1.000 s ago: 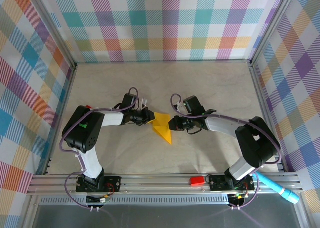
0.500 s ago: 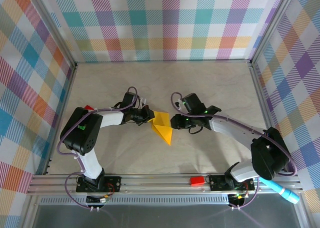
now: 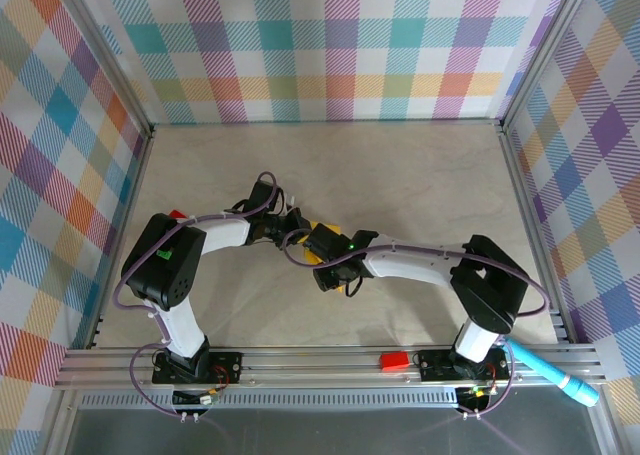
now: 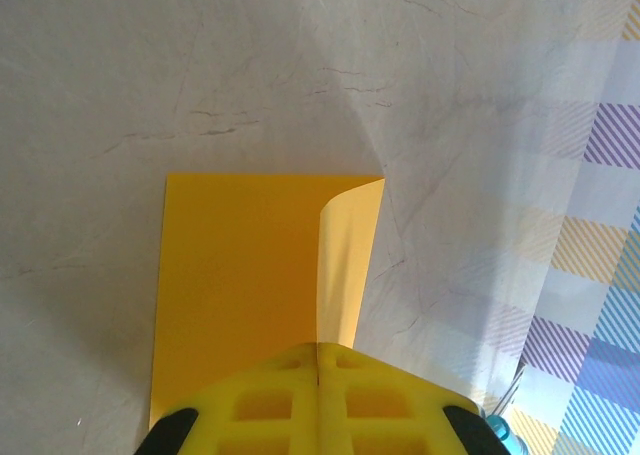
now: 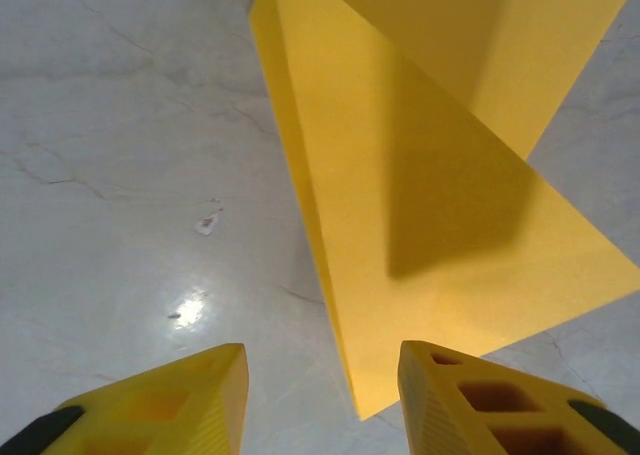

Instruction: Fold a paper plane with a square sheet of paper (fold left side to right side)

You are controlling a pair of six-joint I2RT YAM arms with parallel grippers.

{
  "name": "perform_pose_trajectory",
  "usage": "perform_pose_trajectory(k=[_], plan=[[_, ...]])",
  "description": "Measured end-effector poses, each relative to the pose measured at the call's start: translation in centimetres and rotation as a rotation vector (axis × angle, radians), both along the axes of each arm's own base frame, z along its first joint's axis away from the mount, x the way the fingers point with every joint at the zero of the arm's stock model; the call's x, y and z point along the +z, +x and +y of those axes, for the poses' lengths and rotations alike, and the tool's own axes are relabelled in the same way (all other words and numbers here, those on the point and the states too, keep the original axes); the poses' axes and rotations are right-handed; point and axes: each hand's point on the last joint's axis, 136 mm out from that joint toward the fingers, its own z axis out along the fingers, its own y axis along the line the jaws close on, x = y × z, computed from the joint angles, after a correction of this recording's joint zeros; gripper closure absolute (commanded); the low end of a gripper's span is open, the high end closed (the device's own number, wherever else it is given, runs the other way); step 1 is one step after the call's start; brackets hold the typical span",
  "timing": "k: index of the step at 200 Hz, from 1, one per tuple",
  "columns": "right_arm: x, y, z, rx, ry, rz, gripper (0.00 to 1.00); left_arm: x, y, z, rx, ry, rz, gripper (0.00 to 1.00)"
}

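Anchoring: left gripper (image 4: pixel 318 349) pinches the thin yellow-orange folded paper (image 4: pixel 240 265) so my half-parted, empty right gripper (image 5: pixel 320 351) can crease it.

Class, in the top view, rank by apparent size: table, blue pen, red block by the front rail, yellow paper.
1. table
2. blue pen
3. red block
Unranked: paper, largely hidden under the right arm, so its size cannot be judged.

A red block (image 3: pixel 394 360) sits on the near rail (image 3: pixel 300 363) — a light blue cylinder (image 3: pixel 556 374) further right.
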Motion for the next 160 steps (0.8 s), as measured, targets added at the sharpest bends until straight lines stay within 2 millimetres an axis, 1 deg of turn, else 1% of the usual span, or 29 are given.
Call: perform_pose_trajectory(k=[46, 84, 107, 160], plan=[[-1.2, 0.8, 0.1, -0.007, -0.058, -0.033, 0.56, 0.0, -0.2, -0.2, 0.001, -0.001, 0.007, 1.00], [-1.6, 1.4, 0.7, -0.006, -0.076, -0.047, 0.56, 0.1, -0.1, -0.2, 0.005, -0.003, 0.011, 1.00], [-1.8, 1.8, 1.0, -0.003, -0.087, -0.059, 0.57, 0.1, -0.1, -0.2, 0.004, -0.004, 0.010, 1.00], [-2.1, 2.3, 0.6, -0.010, -0.120, -0.082, 0.61, 0.4, -0.1, -0.2, 0.004, -0.006, 0.006, 1.00]])
